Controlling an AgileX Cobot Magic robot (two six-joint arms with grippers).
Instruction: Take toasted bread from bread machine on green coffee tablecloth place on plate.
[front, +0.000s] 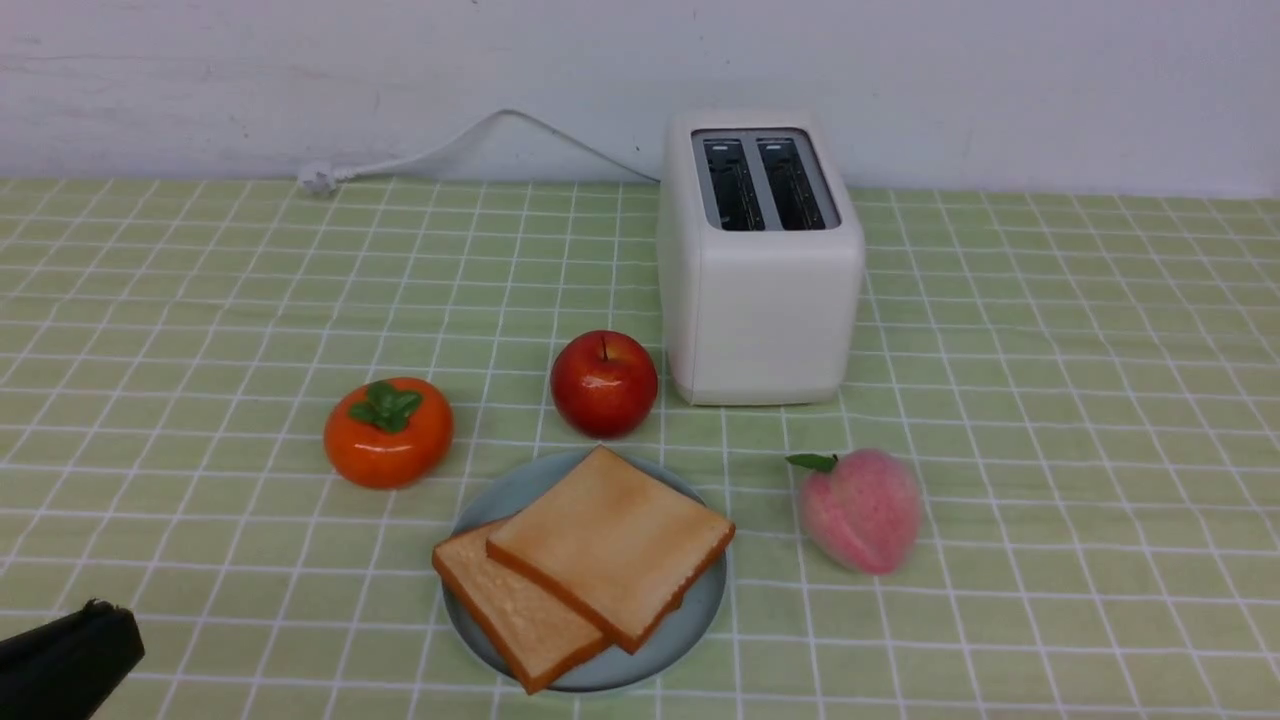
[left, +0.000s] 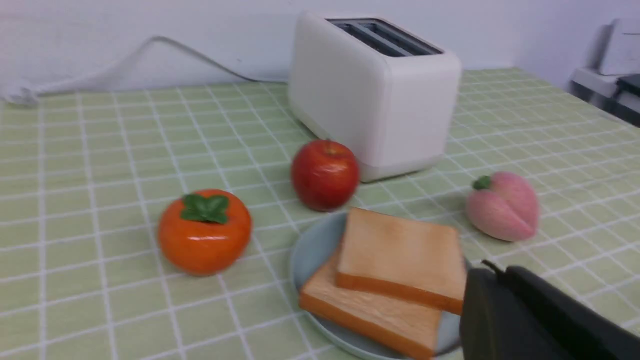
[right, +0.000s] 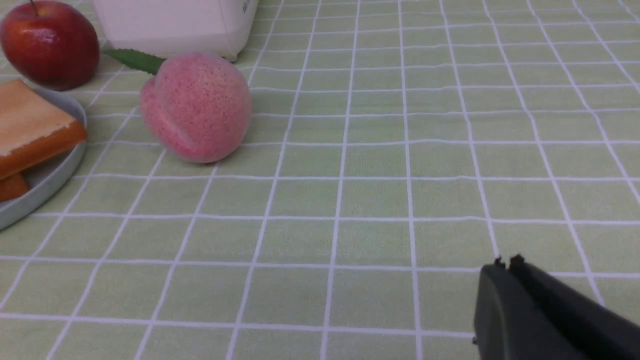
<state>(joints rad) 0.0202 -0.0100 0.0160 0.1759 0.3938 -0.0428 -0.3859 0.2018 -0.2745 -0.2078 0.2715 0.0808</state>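
Two slices of toasted bread lie overlapped on the pale blue-grey plate, the upper one resting on the lower one. The white bread machine stands behind on the green coffee tablecloth, both slots empty. My left gripper is shut and empty, high above the cloth, well left of the plate; in the front view it shows at the bottom left corner. My right gripper is shut and empty over bare cloth, apart from the plate.
A red apple sits between plate and toaster. An orange persimmon lies left of the plate, a pink peach right of it. The toaster's white cord runs along the back wall.
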